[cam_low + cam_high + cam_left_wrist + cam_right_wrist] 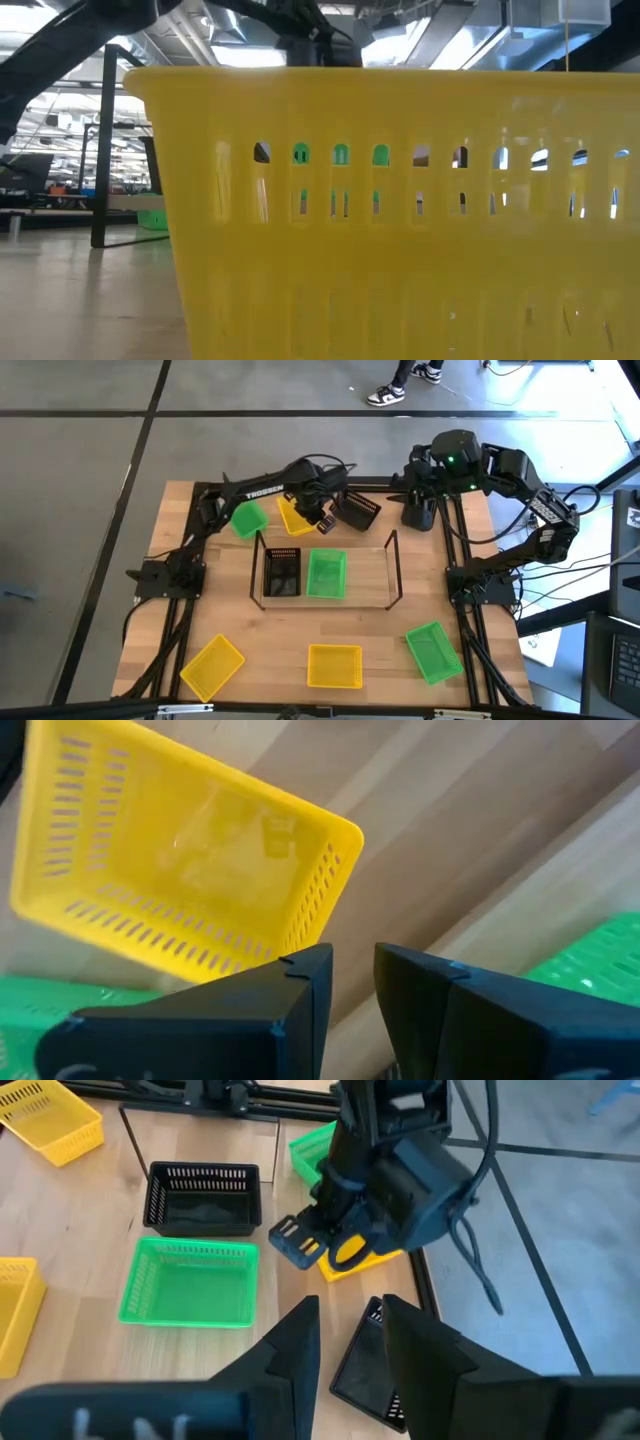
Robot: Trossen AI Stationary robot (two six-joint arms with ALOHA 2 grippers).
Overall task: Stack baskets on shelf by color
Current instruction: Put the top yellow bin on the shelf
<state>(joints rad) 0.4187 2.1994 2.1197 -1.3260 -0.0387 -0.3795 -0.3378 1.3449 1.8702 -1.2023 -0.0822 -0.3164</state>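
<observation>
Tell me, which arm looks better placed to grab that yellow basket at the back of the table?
Probably the left. Its gripper hovers open right over the yellow basket, while the right gripper waits at the back right corner.

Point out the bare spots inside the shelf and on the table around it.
Inside the shelf, the right third beside the green basket is bare; the black basket fills its left. Table between shelf and front row of baskets is open. Crowded behind: the left gripper over a yellow basket.
</observation>
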